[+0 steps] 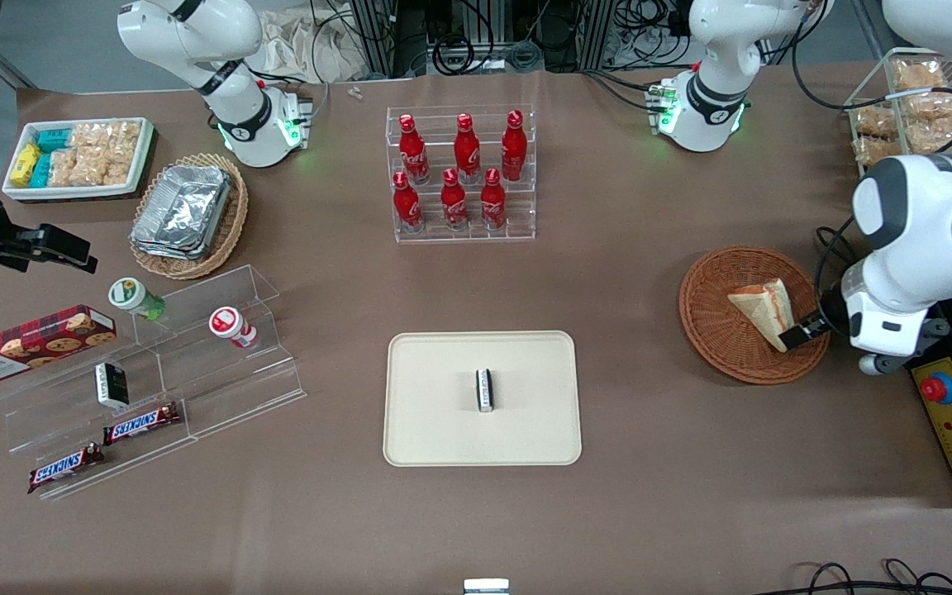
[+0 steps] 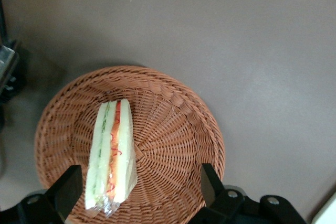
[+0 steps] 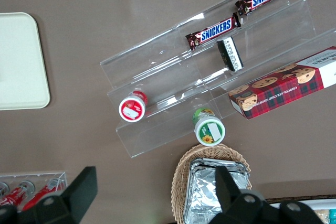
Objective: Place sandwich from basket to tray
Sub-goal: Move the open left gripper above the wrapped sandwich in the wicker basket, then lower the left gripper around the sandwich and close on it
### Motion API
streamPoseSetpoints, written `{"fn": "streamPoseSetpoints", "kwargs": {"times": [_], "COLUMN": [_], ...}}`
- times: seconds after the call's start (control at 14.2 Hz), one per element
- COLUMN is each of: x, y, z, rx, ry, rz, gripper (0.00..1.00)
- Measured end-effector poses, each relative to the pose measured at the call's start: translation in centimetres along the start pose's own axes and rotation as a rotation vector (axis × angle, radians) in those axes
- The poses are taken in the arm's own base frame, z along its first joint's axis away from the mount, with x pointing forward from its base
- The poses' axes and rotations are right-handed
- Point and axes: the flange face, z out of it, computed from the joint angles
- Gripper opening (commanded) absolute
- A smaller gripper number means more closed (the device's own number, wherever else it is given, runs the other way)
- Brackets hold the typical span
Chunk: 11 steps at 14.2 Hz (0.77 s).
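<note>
On the brown table, the gripper (image 2: 137,190) hovers over the basket (image 2: 173,124), fingers (image 2: 67,188) apart astride the sandwich (image 2: 111,156).

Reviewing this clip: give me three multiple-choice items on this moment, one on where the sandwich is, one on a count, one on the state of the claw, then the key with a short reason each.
1. Where does the sandwich lie?
A. In the reddish-brown basket
B. On the cream tray
C. On the bare table

2. How many red bottles stand in the clear rack?
A. Four
B. Six
C. Eight

3. What is the state of the claw?
A. Shut on the sandwich
B. Open, over the basket
C. Open, over the tray

Key:
1. A: the wrist view shows the wedge resting on the basket's weave.
2. B: the front view shows three bottles in each of two rows.
3. B: both fingers stand wide apart, with the sandwich between them and not gripped.
</note>
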Motion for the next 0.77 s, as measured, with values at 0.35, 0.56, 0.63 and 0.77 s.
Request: {"fn": "streamPoseSetpoints", "kwargs": {"times": [0.35, 0.56, 0.63, 0.77], "x": [-1.4, -2.0, -2.0, -2.0], "y": [-3.0, -3.7, -3.9, -4.2], "z": [4.6, 5.7, 5.9, 6.0], "rx": [0.034, 0.042, 0.044, 0.041], "ry": [-0.049, -0.061, -0.063, -0.059], "rz": [-0.065, -0.077, -0.082, -0.091], "gripper": [1.00, 1.00, 1.00, 1.00]}}
